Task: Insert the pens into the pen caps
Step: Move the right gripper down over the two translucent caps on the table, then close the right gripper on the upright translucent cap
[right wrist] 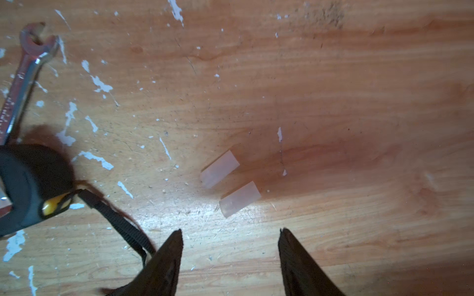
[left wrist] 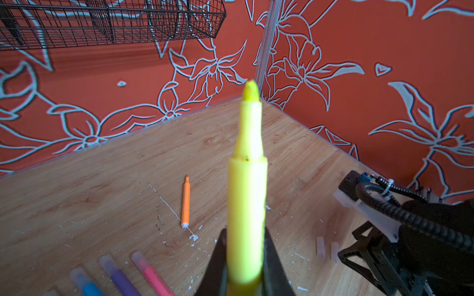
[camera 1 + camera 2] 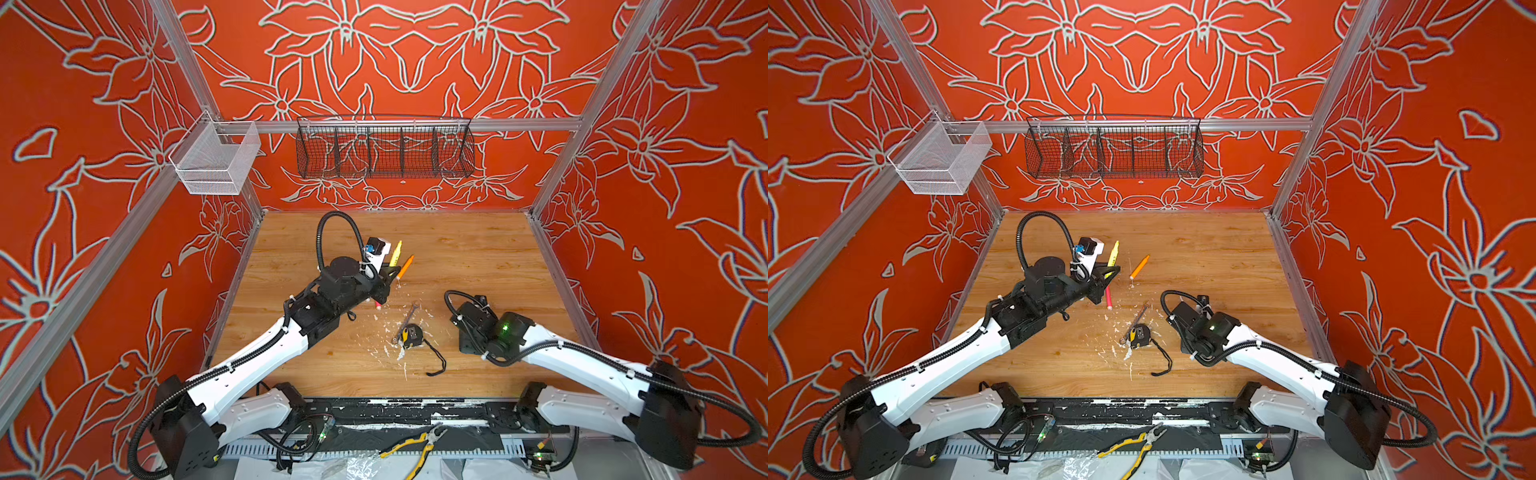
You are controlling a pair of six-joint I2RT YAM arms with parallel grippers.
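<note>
The yellow pen (image 2: 246,192) is held up in the air, uncapped, its nib bare. The orange pen (image 2: 185,202) lies flat on the wooden table (image 2: 77,192), also uncapped. The blue pen (image 2: 86,283), purple pen (image 2: 120,278) and pink pen (image 2: 152,275) lie side by side, each wearing a frosted cap. One loose cap (image 1: 220,169) and a second loose cap (image 1: 239,199) lie nearly parallel, close but apart.
</note>
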